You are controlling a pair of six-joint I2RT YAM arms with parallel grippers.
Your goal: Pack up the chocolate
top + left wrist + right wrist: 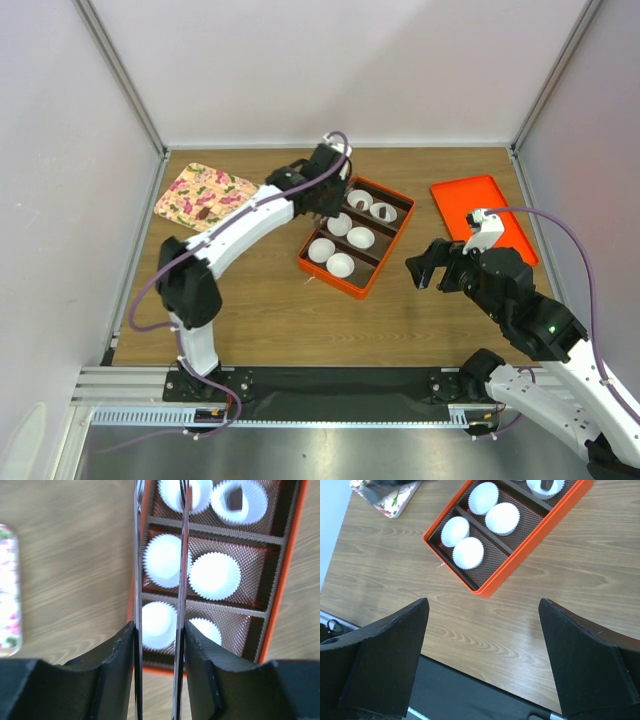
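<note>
Two dark chocolate (234, 498) pieces lie in white paper cups (239, 501) in the far compartment of the orange divided box (387, 260); one piece (547, 484) also shows in the right wrist view. Another dark piece (204, 212) lies on the floral tray (190, 185). My left gripper (325, 192) hovers over the box's far end, its fingers (120, 650) pressed on a pair of metal tweezers (138, 580). The blades stand apart with nothing between them. My right gripper (482, 605) hangs open over bare table, right of the box.
The box (289, 570) holds several empty white cups (215, 576) in its middle and near compartments. An orange lid (483, 215) lies at the back right. The floral tray (7, 590) sits left of the box. Grey walls close in the table.
</note>
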